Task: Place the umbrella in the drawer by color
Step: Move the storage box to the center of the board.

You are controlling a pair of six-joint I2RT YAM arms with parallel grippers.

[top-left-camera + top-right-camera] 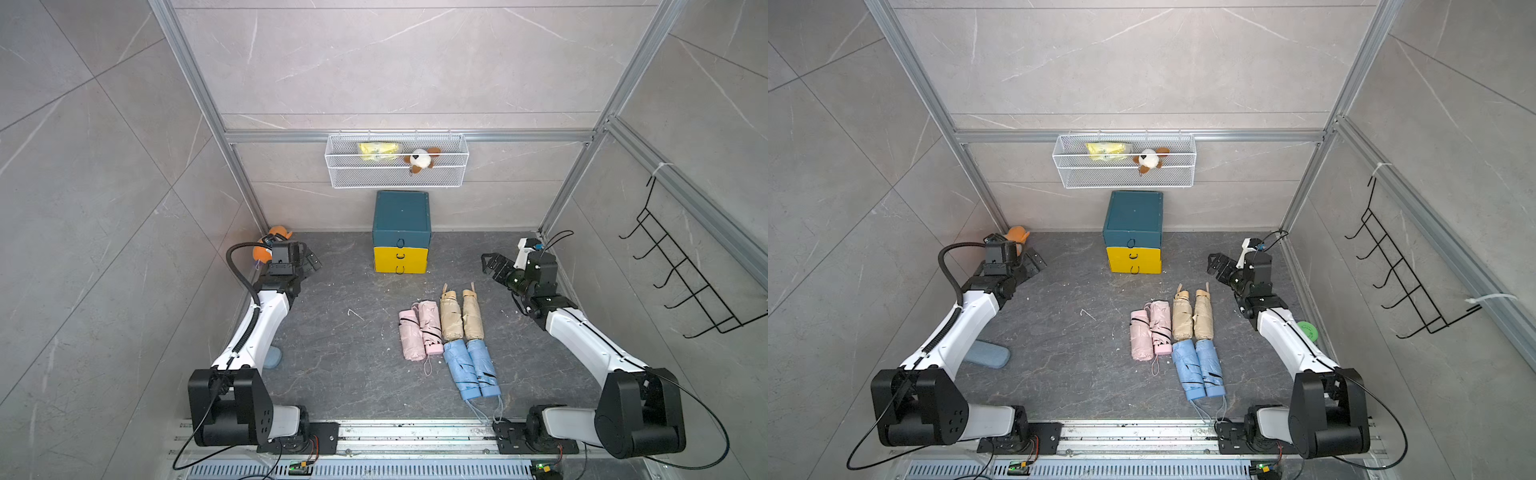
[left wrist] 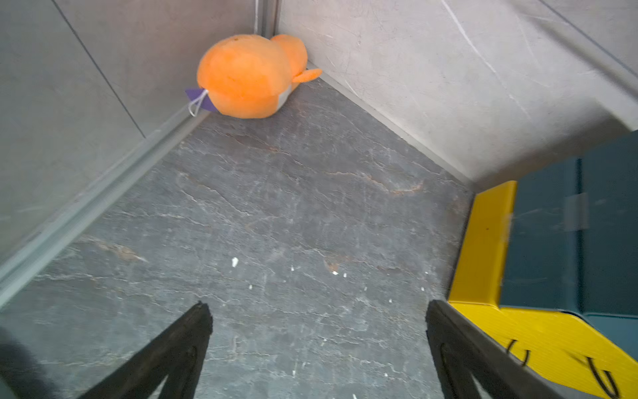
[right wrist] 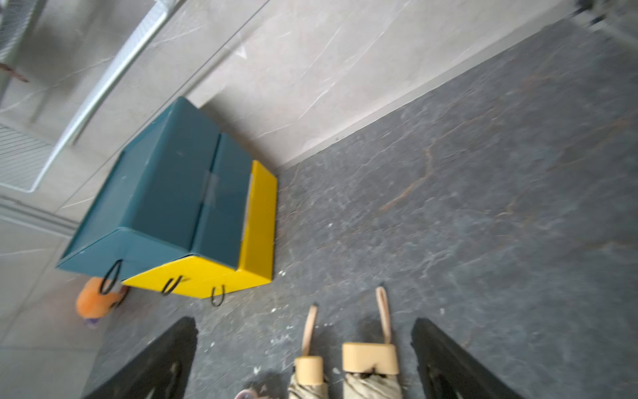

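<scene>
The six folded umbrellas lie together on the dark stone surface, right of centre and between the drawer unit and the arms' base rail. The two pink umbrellas [image 1: 430, 324] lie side by side, wrapped with dark straps, and one trails a thin wrist loop toward the rail. Just beside them to the right are the two beige umbrellas [image 1: 451, 318], rumpled, their tan handle caps and strap loops pointing at the drawer unit. The two blue umbrellas [image 1: 461, 368] meet the beige pair end to end, angle slightly rightward, wear black straps, and run their cords to the rail. The drawer unit [image 1: 401, 214] stands against the back wall, with a teal body and teal drawer front over two yellow drawers [image 1: 400, 259], each with a black loop pull. My right claw [image 1: 490, 266] hangs over the surface just right of the beige handles, spread wide and gripping nothing; the right wrist view shows those handles between its fingers [image 3: 445, 359]. My left claw [image 1: 311, 262] hovers well apart near the far left corner, equally wide and empty, facing an orange plush toy [image 2: 247, 77]. A white wire basket [image 1: 397, 176] hangs above the unit.
</scene>
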